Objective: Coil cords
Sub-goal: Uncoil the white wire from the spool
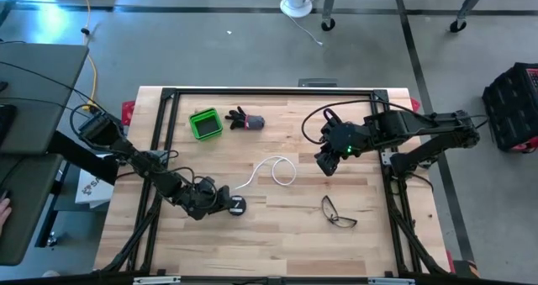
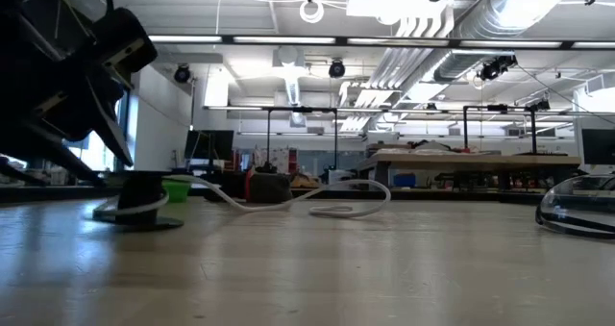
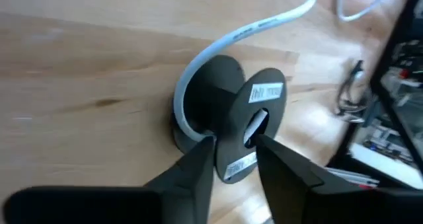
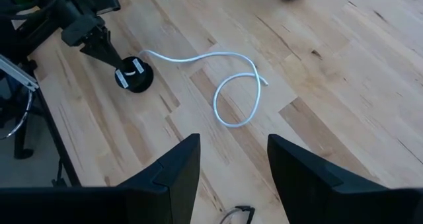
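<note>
A small round black reel (image 1: 238,206) with a white mark lies flat on the wooden table, near its left front. Its lower flange (image 2: 139,222) rests on the wood. The thin white cord (image 1: 273,169) runs from the reel toward the table's middle and ends in a loose loop (image 4: 231,98) lying on the table. My left gripper (image 1: 225,203) is at the reel's left side, closing on it. My right gripper (image 1: 326,166) hangs open above the table, right of the loop, with nothing between its fingers (image 4: 178,164). My left gripper has the rim of the reel's upper flange (image 3: 231,168) between its two fingers. One finger (image 3: 198,168) reaches into the groove where the cord enters, and the other (image 3: 277,164) lies on the labelled top face. The fingers slant down from the table's left. The reel stays on the table.
A pair of glasses (image 1: 339,212) lies on the table near the front, right of the middle. A green box (image 1: 205,124) and a black object (image 1: 246,119) sit at the far left. The black frame (image 1: 269,92) borders the table's edges.
</note>
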`<state>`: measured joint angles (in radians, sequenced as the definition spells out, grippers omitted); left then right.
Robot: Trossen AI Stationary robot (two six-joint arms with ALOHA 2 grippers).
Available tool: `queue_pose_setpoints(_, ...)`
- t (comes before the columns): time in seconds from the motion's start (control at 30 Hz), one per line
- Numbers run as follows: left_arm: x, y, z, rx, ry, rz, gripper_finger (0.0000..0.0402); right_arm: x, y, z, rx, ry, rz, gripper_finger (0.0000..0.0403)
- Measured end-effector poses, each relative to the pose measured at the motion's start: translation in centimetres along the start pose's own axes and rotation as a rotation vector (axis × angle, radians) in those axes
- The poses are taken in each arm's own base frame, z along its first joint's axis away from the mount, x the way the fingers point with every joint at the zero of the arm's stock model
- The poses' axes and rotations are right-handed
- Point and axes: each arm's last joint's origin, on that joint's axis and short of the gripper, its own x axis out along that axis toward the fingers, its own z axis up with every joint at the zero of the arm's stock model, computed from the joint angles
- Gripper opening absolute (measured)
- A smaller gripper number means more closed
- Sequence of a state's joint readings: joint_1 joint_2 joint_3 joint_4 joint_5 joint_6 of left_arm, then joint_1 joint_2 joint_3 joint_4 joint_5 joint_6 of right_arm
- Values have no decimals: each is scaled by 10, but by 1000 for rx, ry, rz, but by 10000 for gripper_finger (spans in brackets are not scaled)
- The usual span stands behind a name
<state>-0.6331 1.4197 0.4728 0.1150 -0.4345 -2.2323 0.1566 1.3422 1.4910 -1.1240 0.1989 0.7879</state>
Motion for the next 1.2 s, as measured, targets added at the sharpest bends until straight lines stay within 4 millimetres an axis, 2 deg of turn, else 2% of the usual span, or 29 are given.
queue_pose_setpoints(0.17,0,-5,-3,14,5,-60,12,0,0,0,-2,-1,0,171)
queue_pose_setpoints(0.37,-10,-16,1,55,47,-82,3,0,0,1,-1,-11,0,171)
queue_pose_setpoints(0.5,-29,-35,8,226,270,-79,1,-1,9,6,-31,-35,118,171)
queue_pose_setpoints(0.6,-45,-46,21,346,467,-61,1,1,20,13,-120,-61,264,171)
queue_pose_setpoints(0.7,-58,-57,36,400,671,-75,1,8,28,18,-184,-82,334,171)
queue_pose_setpoints(0.83,-75,-83,50,396,820,-269,1,24,35,27,-223,-80,402,171)
queue_pose_setpoints(1.0,-100,-137,61,360,785,-628,1,45,41,35,-257,-101,403,171)
queue_pose_setpoints(1.1,-118,-167,71,363,646,-825,0,51,41,42,-251,-134,400,171)
queue_pose_setpoints(1.2,-131,-186,82,408,455,-944,0,51,40,48,-238,-204,381,171)
